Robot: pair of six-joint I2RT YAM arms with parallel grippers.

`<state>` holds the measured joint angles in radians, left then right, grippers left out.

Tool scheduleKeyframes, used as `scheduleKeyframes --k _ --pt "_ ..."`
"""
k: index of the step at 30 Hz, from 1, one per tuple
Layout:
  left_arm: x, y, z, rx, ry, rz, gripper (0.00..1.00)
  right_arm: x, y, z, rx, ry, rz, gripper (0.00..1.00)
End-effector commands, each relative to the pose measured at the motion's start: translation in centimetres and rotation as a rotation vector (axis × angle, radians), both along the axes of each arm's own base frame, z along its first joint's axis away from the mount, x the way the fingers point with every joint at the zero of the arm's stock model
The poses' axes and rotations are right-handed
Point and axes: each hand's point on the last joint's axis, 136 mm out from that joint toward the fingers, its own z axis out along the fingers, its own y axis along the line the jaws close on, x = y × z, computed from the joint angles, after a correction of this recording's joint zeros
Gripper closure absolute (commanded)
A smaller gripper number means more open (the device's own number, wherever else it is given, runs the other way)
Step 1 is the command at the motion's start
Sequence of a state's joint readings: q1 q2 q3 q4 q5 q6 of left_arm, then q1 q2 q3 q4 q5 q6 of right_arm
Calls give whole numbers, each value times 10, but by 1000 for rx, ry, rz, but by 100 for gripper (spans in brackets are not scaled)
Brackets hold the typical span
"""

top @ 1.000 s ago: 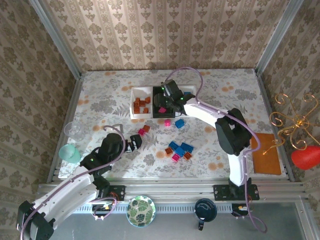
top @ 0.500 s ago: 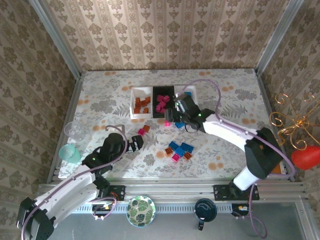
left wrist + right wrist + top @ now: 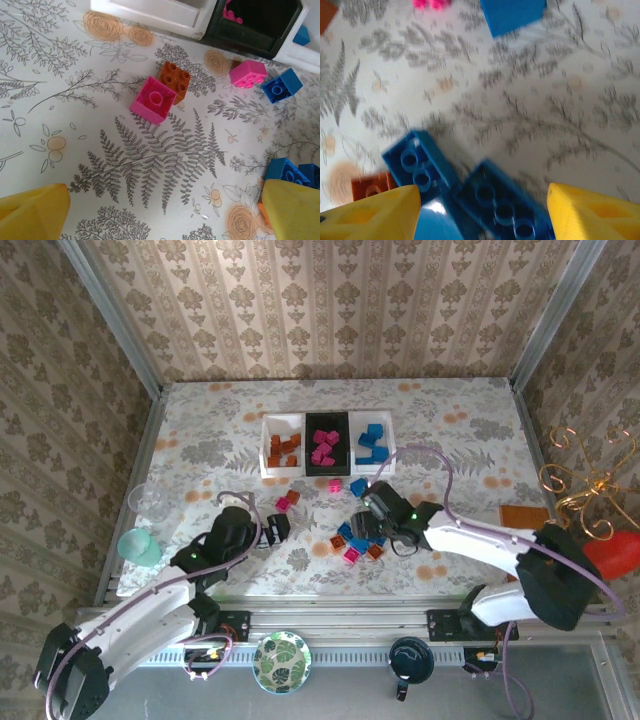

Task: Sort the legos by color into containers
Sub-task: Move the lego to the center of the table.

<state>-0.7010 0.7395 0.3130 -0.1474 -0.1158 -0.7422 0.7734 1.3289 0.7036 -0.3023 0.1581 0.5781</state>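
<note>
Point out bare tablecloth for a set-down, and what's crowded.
Free: far strip behind the trays; right side, trays to brown mat; left side, trays to clear cup. Crowded: loose legos in front of the trays, at the right gripper.

I count three trays (image 3: 283, 419) joined in a row, upper middle. Loose below them: three pink bricks (image 3: 283, 504), three orange bricks (image 3: 293, 497), at least three blue bricks (image 3: 358, 487), some partly hidden.

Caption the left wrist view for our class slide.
Open left claw hovers near a pink lego beside an orange lego, trays beyond.
</note>
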Motion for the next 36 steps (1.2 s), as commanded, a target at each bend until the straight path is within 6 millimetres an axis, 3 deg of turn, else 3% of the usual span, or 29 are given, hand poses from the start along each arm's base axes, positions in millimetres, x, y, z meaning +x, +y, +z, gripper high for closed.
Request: scheduleKeyframes --k 1,6,14,18,22,26,32,33,34,36 --pt "-2 -1 -4 -21 7 6 0 -15 -22 0 -55 -1 -41 30" --pt "-1 -2 -7 -22 15 8 0 -16 -45 -10 -119 7 -116 31" --pt "-2 -1 -4 -11 16 -1 0 -5 -41 -31 -151 60 -120 37" --pt "-4 4 -3 -7 6 13 0 -3 -55 -49 -220 101 -160 40" --pt "-4 5 -4 -16 1 19 0 10 -79 -50 -226 87 -267 41" --pt "-4 5 -5 -12 7 18 0 23 -89 -45 -200 67 -326 41" --pt "-4 5 -6 -13 9 20 0 39 -62 -11 -70 -61 -215 26" --pt "-4 5 -7 -11 10 21 0 40 -58 -6 -57 -77 -184 17" --pt "-3 6 -8 -12 11 26 0 42 -52 -3 -50 -82 -150 10" --pt "-3 6 -9 -18 11 29 0 45 -44 -5 -57 -62 -96 8"
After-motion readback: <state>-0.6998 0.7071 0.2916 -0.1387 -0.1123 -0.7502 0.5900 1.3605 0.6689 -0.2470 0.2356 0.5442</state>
